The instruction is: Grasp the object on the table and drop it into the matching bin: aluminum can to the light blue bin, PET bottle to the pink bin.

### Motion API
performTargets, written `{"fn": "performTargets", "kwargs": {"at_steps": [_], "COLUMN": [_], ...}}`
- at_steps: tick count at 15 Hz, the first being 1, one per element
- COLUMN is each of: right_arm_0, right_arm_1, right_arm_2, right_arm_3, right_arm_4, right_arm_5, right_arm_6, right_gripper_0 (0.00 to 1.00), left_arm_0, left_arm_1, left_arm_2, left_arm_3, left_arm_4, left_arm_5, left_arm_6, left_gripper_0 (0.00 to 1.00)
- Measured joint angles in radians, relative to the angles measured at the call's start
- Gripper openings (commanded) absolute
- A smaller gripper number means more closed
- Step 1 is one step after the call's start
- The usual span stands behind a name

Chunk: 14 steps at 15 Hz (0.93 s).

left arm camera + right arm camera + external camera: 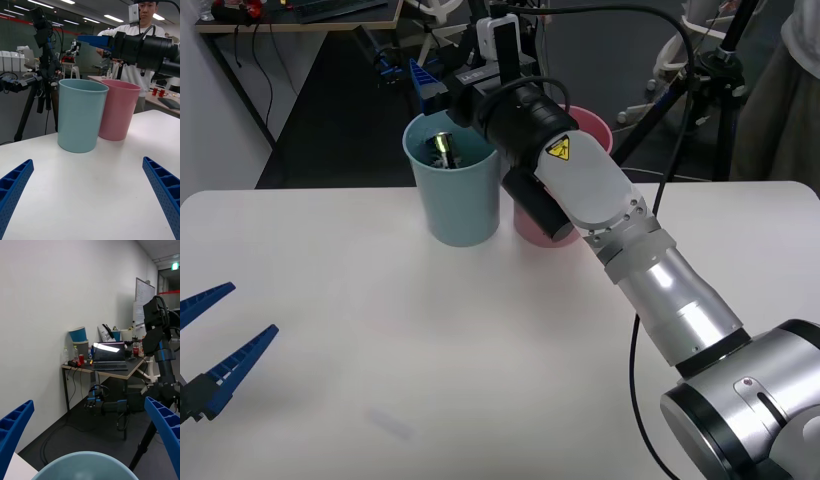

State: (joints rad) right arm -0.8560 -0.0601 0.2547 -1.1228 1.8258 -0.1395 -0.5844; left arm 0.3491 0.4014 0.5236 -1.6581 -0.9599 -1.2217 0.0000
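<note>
The left tool (215, 350), a pair of blue ribbed plastic fingers, lay nearest the front camera at the worktop's left edge, spread wide and holding nothing. Beneath it stretched the large white flat worktop (480, 340), smooth and matte, with rounded corners.

At the far side of the worktop stood the tall pale blue plastic bin (453, 185), cup-shaped and tapered toward its base, with a rounded rim. Inside it, down near the bottom, lay the small silver-grey aluminum can (442, 147), its shiny metal catching light. Touching the blue bin on the robot's right stood the same-shaped pale pink plastic bin (590, 128), much of it hidden behind the arm; its contents could not be seen. In the left wrist view the two bins stood side by side, blue (80, 114) and pink (118, 108), with smooth glossy walls.

The right arm, white and silver with a black cylindrical wrist, reached across over the blue bin. The right tool (90, 427) hovered above the bin's rim, its blue ribbed fingers (13, 427) parted wide and empty.
</note>
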Motion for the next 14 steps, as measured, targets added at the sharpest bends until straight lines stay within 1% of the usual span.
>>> {"fn": "performTargets", "kwargs": {"at_steps": [2, 4, 6, 8, 11, 14], "right_arm_0": [0.001, 0.025, 0.085, 0.181, 0.338, 0.502], "right_arm_1": [-0.005, -0.021, -0.043, -0.08, -0.162, -0.287], "right_arm_2": [0.0, 0.001, 0.003, 0.005, 0.008, 0.008], "right_arm_3": [-0.003, -0.044, -0.141, -0.28, -0.483, -0.669], "right_arm_4": [-0.002, -0.005, -0.008, -0.02, -0.098, -0.204], "right_arm_5": [0.0, -0.002, -0.027, -0.071, -0.133, -0.167], "right_arm_6": [0.001, 0.001, 0.001, 0.001, 0.008, 0.023], "right_gripper_0": [1.0, 1.0, 1.0, 1.0, 1.0, 1.0], "left_arm_0": [0.0, 0.0, 0.0, 0.0, 0.0, 0.0], "left_arm_1": [0.0, 0.0, 0.0, 0.0, 0.0, 0.0], "left_arm_2": [0.0, 0.0, 0.0, 0.0, 0.0, 0.0], "left_arm_3": [0.0, 0.0, 0.0, 0.0, 0.0, 0.0], "left_arm_4": [0.0, 0.0, 0.0, 0.0, 0.0, 0.0], "left_arm_5": [0.0, 0.0, 0.0, 0.0, 0.0, 0.0], "left_arm_6": [0.0, 0.0, 0.0, 0.0, 0.0, 0.0], "left_gripper_0": [1.0, 1.0, 1.0, 1.0, 1.0, 1.0]}}
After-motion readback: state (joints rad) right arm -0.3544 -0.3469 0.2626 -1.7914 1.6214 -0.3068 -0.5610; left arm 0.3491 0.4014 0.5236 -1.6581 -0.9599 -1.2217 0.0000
